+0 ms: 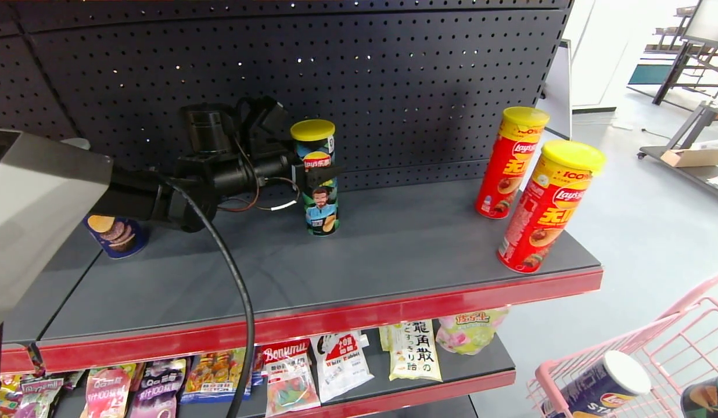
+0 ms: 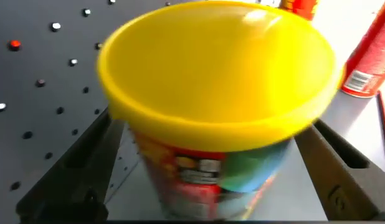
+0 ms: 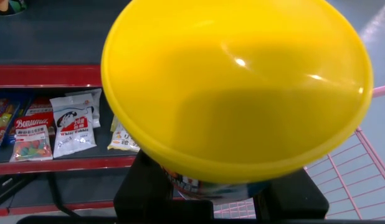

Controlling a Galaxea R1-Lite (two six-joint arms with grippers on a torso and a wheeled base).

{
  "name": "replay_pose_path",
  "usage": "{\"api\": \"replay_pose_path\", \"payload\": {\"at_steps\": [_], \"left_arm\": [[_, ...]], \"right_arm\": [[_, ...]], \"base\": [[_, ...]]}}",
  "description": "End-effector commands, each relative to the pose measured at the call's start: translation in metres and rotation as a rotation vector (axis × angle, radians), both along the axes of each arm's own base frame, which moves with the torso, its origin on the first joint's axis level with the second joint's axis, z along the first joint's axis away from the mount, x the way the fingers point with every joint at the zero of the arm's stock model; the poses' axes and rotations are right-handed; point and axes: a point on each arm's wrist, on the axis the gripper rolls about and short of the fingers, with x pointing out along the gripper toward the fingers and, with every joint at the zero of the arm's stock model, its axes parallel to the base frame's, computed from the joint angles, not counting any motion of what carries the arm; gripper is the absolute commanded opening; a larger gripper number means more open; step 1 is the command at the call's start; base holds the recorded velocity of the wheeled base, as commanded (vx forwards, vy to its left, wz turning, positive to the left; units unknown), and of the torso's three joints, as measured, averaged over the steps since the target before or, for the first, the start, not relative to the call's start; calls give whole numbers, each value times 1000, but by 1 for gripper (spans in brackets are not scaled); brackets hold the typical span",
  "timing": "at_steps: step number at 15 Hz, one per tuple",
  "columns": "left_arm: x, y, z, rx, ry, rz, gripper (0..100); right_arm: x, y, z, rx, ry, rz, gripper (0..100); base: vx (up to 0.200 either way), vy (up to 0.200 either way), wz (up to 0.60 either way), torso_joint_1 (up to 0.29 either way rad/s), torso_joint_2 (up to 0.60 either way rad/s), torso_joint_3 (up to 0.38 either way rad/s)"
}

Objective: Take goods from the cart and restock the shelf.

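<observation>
A teal chip can (image 1: 319, 184) with a yellow lid stands upright on the grey upper shelf (image 1: 394, 249), near the pegboard. My left gripper (image 1: 312, 174) comes in from the left and is open around its middle; in the left wrist view the same can (image 2: 217, 93) sits between the two black fingers (image 2: 342, 180). My right gripper (image 3: 217, 202) is shut on another yellow-lidded can (image 3: 236, 87), held in front of the lower shelf beside the pink cart (image 3: 354, 174). In the cart (image 1: 632, 342) lies one more can (image 1: 603, 386).
Two red chip cans (image 1: 510, 162) (image 1: 548, 206) stand at the shelf's right end, one close to the front edge. A blue can (image 1: 116, 235) stands at the left behind my arm. Snack bags (image 1: 289, 377) fill the lower shelf. The shelf's middle front is bare.
</observation>
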Motion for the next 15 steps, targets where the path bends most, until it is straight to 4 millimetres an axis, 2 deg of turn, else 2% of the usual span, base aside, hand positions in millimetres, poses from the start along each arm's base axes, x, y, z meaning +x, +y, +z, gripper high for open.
{"api": "replay_pose_path", "payload": {"at_steps": [1,3,4,9,11,12,15], "left_arm": [[3,-1,0,-2,-6,1,100],[4,-2,-3,0,0,4,100],[5,-2,-5,1,3,5,0],[-1,0,-6,-2,21,-6,0],[-21,6,6,-18,51,-28,0],[-38,13,14,-29,67,-49,0],[-74,37,15,-22,115,-22,0]], "right_arm": [[0,0,0,0,0,0,0],[0,0,0,0,0,0,0],[0,0,0,0,0,0,0],[0,0,0,-1,3,0,0],[1,0,0,-1,4,0,0],[1,0,0,-2,7,0,0],[1,0,1,-1,4,2,0]], "base": [[0,0,0,0,0,0],[0,0,0,0,0,0],[0,0,0,0,0,0],[0,0,0,0,0,0],[0,0,0,0,0,0],[0,0,0,0,0,0],[0,0,0,0,0,0]]}}
